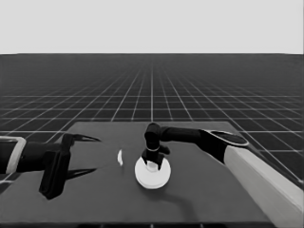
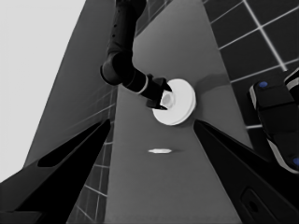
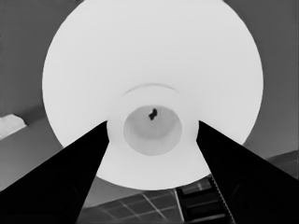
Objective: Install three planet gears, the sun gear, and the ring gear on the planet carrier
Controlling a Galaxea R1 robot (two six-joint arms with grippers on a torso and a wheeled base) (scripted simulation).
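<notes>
Head view: the right gripper (image 1: pixel 151 161) stands directly above the larger round part (image 1: pixel 152 174), its fingers straddling the raised hub; this part sits mid-table and no gears or smaller round part show (presumably covered beneath it). A thin white piece (image 1: pixel 120 157) lies just beside the gripper, toward the left gripper (image 1: pixel 90 154), which waits spread over the table's left end.

Left wrist view: the right gripper (image 2: pixel 161 95) meets the hub of the larger round part (image 2: pixel 180 103).

Right wrist view: both fingers (image 3: pixel 88 158) press the hub (image 3: pixel 152 128) from opposite sides, pinching it. To seat well, keep the grip centred, lower vertically, and release only once the part lies flat.
</notes>
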